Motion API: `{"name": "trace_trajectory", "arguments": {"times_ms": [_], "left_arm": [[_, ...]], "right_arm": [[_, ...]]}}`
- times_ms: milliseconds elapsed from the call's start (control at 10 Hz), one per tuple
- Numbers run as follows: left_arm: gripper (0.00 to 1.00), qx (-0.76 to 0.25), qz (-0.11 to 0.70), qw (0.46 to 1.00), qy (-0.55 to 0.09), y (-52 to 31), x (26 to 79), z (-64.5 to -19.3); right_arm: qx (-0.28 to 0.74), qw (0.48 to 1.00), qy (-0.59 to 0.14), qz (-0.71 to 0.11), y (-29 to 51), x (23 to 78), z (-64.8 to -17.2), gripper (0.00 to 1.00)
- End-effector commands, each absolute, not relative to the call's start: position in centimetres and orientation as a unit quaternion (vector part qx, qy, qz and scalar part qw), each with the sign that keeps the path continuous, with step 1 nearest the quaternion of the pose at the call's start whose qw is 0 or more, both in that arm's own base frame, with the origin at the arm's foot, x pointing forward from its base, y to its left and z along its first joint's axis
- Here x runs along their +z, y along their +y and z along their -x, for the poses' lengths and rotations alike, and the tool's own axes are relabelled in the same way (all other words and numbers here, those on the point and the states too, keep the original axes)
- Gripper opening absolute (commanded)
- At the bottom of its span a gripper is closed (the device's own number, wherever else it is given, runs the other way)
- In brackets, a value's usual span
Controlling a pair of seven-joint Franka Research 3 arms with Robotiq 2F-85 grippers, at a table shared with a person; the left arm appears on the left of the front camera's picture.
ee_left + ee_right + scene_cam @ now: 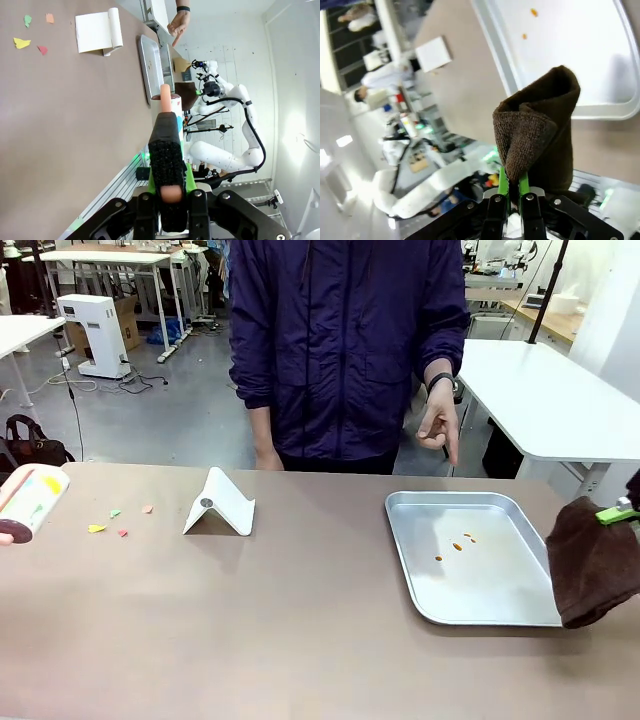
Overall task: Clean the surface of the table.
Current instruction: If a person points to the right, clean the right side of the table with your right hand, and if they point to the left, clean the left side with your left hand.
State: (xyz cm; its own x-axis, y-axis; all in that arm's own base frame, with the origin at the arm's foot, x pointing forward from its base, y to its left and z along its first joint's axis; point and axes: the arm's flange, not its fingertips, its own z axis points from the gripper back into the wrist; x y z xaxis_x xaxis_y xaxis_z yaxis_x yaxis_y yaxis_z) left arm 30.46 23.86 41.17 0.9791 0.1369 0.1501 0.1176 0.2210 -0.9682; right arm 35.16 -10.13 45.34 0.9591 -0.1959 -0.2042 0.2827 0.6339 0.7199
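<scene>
The table [300,640] is the wide brown surface across the whole lower part of the front view, between the robot and the person [340,340] who stands at its far side. At the left edge of this view the left gripper [167,150] is closed on a white object [32,502] with coloured print, held above the table's left end; in the left wrist view the dark fingers [167,165] clamp this object, and its peach-coloured tip points away from the camera. On the table, near this object, lie some small paper scraps [97,528] in yellow, green, red and orange. To the right of them, apart from them, stands a white folded stand [220,505]. On the right half of the table lies a silver tray [395,502] with a few small orange crumbs [458,545] inside. At the right edge the right gripper [620,510] is closed on a brown cloth [595,560], which hangs down over the right rim of the tray. In the right wrist view the green pads [503,182] are pressed together on the lower part of the cloth, and the cloth rises folded above them, with the tray behind it. One hand [438,425] of the person hangs above the far edge of the table, with a finger pointing down towards the tray.
</scene>
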Motion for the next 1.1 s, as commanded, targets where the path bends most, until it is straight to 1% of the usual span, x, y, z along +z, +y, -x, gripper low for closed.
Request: {"name": "trace_trajectory", "arguments": {"times_ms": [0,200,400,500,700,800,1000], "left_arm": [[0.18,0.005,0.630,0.769,-0.112,23.7,41.5,-30.3],[0.18,0.005,0.630,0.769,-0.112,23.7,41.5,-30.3],[0.18,0.005,0.630,0.769,-0.112,23.7,41.5,-30.3],[0.18,0.005,0.630,0.769,-0.112,23.7,41.5,-30.3],[0.18,0.005,0.630,0.769,-0.112,23.7,41.5,-30.3],[0.18,0.005,0.630,0.769,-0.112,23.7,41.5,-30.3],[0.18,0.005,0.630,0.769,-0.112,23.7,41.5,-30.3]], "right_arm": [[-0.132,0.936,0.060,-0.320,-10.1,44.7,-39.1,0.08],[-0.136,0.956,0.038,-0.256,-7.9,43.2,-42.4,0.08],[-0.100,0.974,0.014,-0.203,-6.0,41.7,-45.2,0.08],[-0.070,0.979,0.000,-0.193,-5.1,41.1,-46.5,0.08],[-0.033,0.984,0.000,-0.172,-4.4,39.9,-48.4,0.08],[-0.019,0.986,-0.015,-0.163,-4.2,39.5,-49.1,0.00],[0.002,0.986,-0.038,-0.164,-4.6,38.7,-50.3,0.00]]}}
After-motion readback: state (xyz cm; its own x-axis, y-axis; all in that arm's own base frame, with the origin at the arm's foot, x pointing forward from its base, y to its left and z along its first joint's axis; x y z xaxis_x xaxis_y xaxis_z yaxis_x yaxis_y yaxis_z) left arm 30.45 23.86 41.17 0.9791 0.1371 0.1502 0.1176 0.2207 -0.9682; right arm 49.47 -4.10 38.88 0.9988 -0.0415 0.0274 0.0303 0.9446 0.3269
